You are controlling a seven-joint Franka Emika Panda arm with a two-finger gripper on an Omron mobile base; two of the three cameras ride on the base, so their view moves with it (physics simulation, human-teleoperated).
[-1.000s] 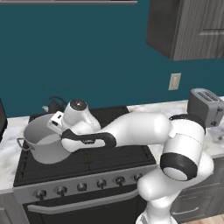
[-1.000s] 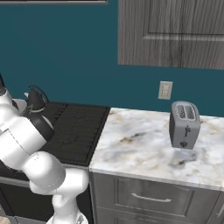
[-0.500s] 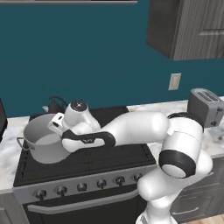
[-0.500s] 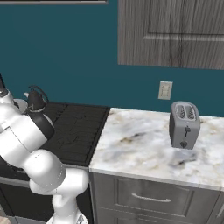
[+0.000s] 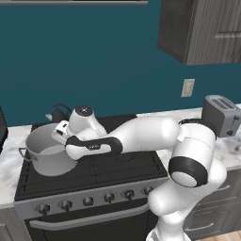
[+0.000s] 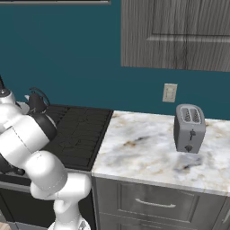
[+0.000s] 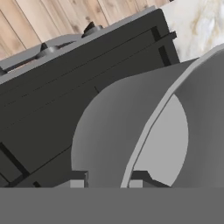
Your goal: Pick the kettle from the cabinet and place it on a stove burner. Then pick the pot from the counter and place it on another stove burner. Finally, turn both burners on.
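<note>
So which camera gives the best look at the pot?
The left base view: the whole pot shows on the stove's front left burner, side handle included. The hand view is so close that just its rim and wall show, straddled by the fingertips.

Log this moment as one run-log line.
phase: pot placement | gripper: open, astride pot rim | pot: over front-left stove burner | kettle: on rear-left burner | knobs: untouched

The arm hides part of the kettle (image 5: pixel 58 114).
</note>
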